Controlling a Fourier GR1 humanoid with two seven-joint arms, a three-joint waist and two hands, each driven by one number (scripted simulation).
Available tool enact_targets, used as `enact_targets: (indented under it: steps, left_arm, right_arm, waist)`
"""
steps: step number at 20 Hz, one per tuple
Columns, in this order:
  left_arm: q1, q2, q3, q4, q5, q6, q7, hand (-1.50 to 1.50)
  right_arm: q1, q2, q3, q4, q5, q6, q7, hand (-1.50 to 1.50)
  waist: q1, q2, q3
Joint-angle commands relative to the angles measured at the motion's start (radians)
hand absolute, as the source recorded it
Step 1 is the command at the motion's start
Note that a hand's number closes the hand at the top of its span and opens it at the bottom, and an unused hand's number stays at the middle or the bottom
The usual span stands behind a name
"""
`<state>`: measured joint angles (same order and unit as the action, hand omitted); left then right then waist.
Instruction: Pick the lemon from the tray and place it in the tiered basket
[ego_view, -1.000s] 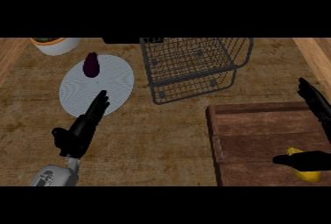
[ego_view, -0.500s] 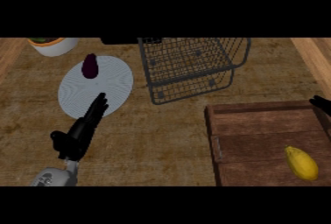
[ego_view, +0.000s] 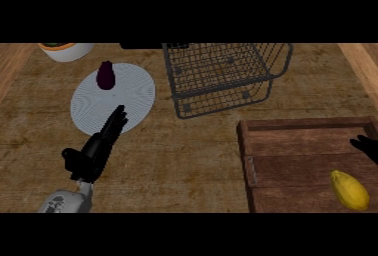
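Observation:
A yellow lemon (ego_view: 349, 190) lies on the brown wooden tray (ego_view: 295, 150) at the lower right, near the tray's right side. Only a small black part of my right hand (ego_view: 365, 146) shows at the right edge, above the lemon and apart from it. The dark wire tiered basket (ego_view: 221, 75) stands at the top centre, just beyond the tray's far left corner. My left hand (ego_view: 96, 147) rests at the lower left with straight fingers pointing up toward a plate, holding nothing.
A pale round plate (ego_view: 113, 97) lies left of the basket with a dark purple eggplant (ego_view: 106, 76) on its far part. A white bowl (ego_view: 66, 50) with an orange rim stands at the top left. Bare wooden counter lies between plate and tray.
My right hand has drawn away from the lemon to the view's right edge, leaving the lemon lying on the tray. The left hand has stayed put.

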<state>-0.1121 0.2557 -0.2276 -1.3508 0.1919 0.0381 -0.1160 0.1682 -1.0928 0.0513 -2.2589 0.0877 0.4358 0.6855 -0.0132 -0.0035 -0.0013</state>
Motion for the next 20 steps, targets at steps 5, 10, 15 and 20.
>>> enact_targets:
  steps: [5,10,15,20]
  left_arm:
    - [-0.023,-0.012,0.027,-0.016,-0.013,-0.016,0.04,0.0]
    - [-0.04,-0.033,0.034,-0.022,-0.025,-0.02,0.06,0.0]
    - [0.005,-0.044,0.037,-0.05,-0.056,-0.044,0.055,0.0]
    - [0.0,-0.043,0.087,0.009,-0.072,-0.068,-0.011,0.0]
  right_arm:
    - [-0.028,0.139,0.11,0.027,0.279,-0.017,0.118,-1.5]
    - [0.029,0.2,0.108,0.198,0.374,-0.015,0.005,-1.5]
    - [-0.001,0.288,0.07,0.236,0.38,0.042,-0.05,-1.5]
    - [0.073,0.357,0.084,0.248,0.531,-0.002,-0.09,-1.5]
  waist:
    - [0.021,0.004,0.001]
    - [0.012,0.004,0.002]
    - [0.014,0.003,0.002]
    - [0.009,0.003,0.001]
